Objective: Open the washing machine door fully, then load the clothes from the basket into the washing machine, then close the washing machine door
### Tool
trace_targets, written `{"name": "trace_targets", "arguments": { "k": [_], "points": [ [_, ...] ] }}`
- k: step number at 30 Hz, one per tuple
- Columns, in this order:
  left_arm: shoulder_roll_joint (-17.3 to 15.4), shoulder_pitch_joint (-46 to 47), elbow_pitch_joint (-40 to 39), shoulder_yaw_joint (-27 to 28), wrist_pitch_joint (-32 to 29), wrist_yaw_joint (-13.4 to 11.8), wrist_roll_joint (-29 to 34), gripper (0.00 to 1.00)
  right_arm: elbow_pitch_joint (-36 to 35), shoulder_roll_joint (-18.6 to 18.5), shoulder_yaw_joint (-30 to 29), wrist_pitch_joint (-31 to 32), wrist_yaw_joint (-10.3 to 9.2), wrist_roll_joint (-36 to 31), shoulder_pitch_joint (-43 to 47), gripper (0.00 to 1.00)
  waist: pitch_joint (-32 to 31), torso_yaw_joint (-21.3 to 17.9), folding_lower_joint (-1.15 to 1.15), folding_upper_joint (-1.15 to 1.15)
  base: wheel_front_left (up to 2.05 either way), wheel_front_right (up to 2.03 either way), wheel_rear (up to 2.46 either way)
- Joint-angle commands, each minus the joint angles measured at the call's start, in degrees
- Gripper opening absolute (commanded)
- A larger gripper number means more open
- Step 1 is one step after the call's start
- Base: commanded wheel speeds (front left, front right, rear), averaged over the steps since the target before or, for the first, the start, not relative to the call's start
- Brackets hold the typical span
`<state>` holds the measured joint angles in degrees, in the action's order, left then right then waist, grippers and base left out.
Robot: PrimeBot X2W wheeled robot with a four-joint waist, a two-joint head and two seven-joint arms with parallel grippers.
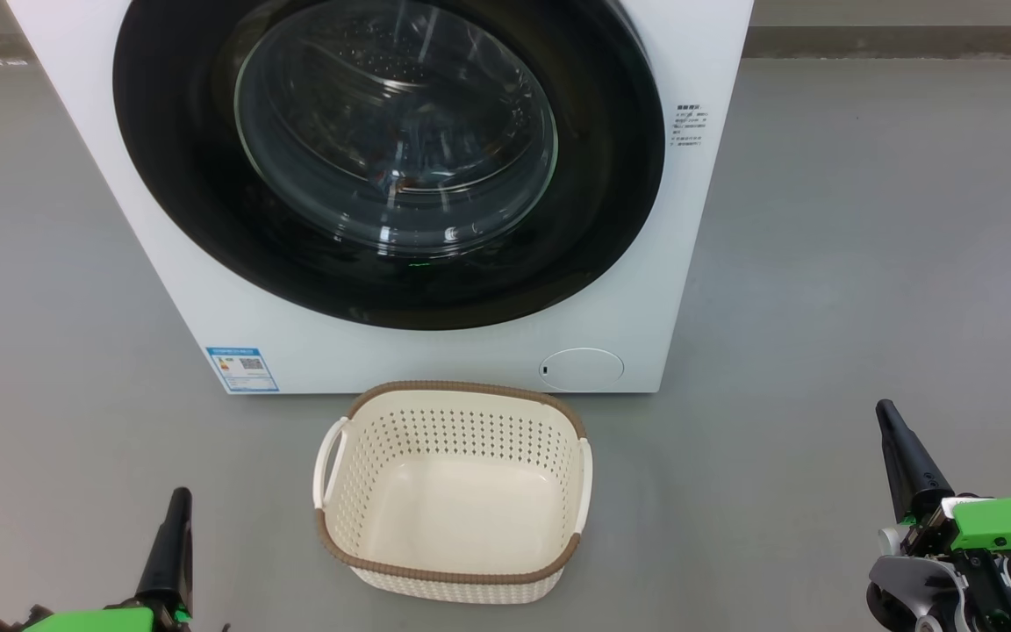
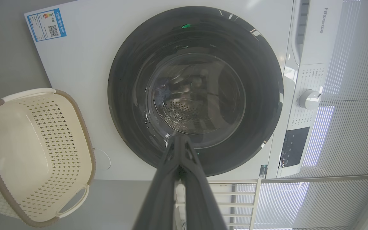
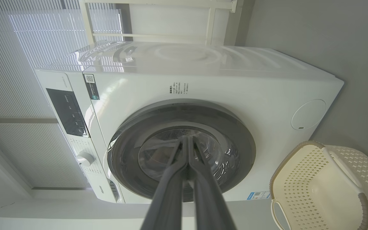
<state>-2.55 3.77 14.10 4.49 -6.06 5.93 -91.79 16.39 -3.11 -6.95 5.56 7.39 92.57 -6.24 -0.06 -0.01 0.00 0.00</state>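
Head view | left pincer (image 1: 178, 499) 7 o'clock, closed, empty | basket (image 1: 462, 387) 6 o'clock, empty, on floor | washing machine door (image 1: 611, 175) 12 o'clock, shut | right pincer (image 1: 888, 412) 4 o'clock, closed, empty | step: door-closing looks finished | next: confirm latch.

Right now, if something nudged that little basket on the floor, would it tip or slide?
Probably slide: the basket looks empty, thin and perforated, so likely light, and the grey floor seems smooth. It is wide and low, so tipping seems unlikely unless pushed high up. The plastic walls may flex slightly.
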Motion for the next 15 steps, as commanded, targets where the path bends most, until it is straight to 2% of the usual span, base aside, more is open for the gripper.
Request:
{"name": "trace_targets", "arguments": {
  "k": [1, 15],
  "points": [
    [-0.49, 2.54, -1.80, 1.91, -0.26, -0.27, -0.51, 0.00, -1.79, -0.42, 1.19, 0.29, 0.10, 0.27, -0.68, 0.00, 0.00, 0.00, 0.00, 0.00, 0.00, 0.00, 0.00],
    [-0.48, 2.54, -1.80, 1.93, -0.27, -0.27, -0.49, 0.00, -1.79, -0.44, 1.22, 0.27, 0.10, 0.29, -0.68, 0.00, 0.00, 0.00, 0.00, 0.00, 0.00, 0.00, 0.00]
  ]
}}
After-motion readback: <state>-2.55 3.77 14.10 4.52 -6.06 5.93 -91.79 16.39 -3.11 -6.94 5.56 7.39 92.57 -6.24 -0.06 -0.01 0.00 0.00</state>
